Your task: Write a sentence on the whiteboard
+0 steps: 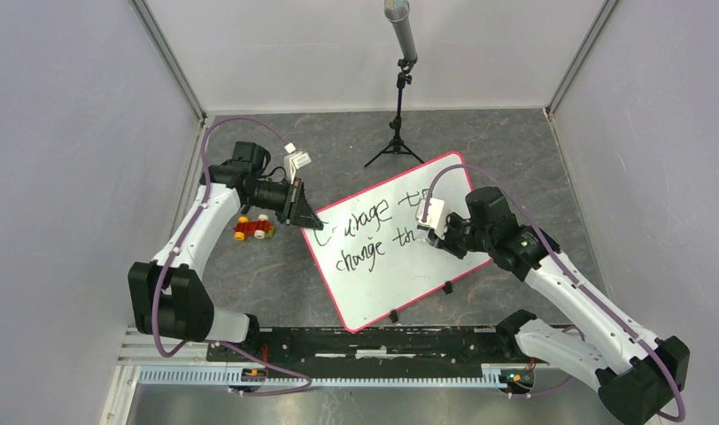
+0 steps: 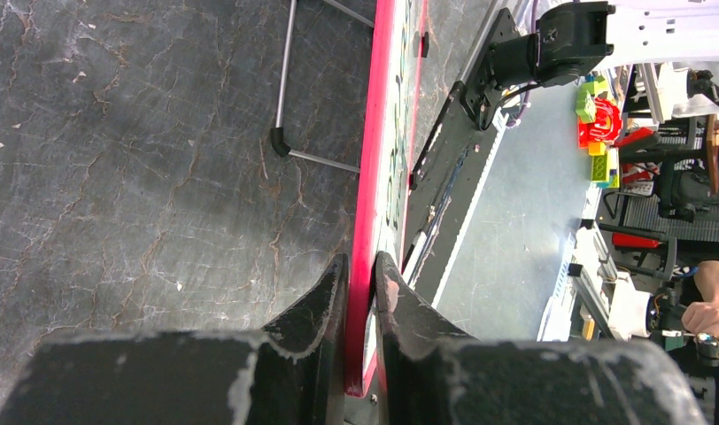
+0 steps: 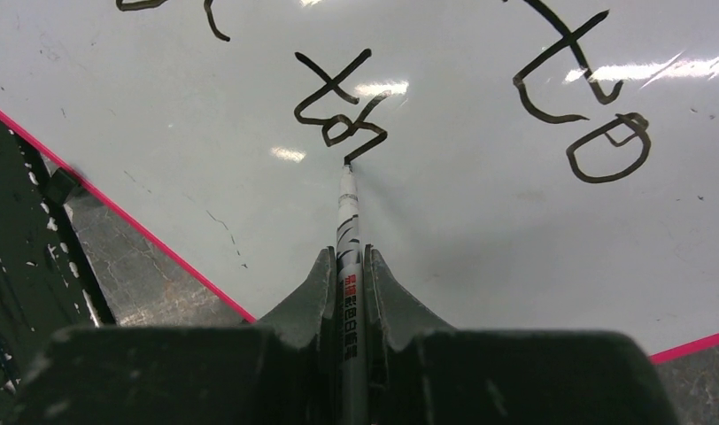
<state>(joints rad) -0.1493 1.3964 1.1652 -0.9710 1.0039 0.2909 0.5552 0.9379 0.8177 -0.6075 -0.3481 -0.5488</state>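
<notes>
The whiteboard [image 1: 387, 283] with a pink-red rim lies tilted in the middle of the table. The sentence [image 1: 365, 232] on it is black script in two lines, reading "courage to" and "change th". My left gripper [image 1: 310, 220] is shut on the board's left corner; in the left wrist view its jaws [image 2: 360, 266] pinch the red rim [image 2: 374, 133]. My right gripper [image 1: 436, 232] is shut on a white marker [image 3: 348, 221]. The marker's tip touches the board [image 3: 480, 230] at the end of the last stroke [image 3: 338, 111]. The word "to" [image 3: 586, 106] shows at upper right.
A red and yellow toy car [image 1: 254, 228] sits left of the board under the left arm. A microphone on a black tripod [image 1: 398, 133] stands behind the board. Two black props [image 1: 446, 287] stick out under the board's near edge. White walls enclose the table.
</notes>
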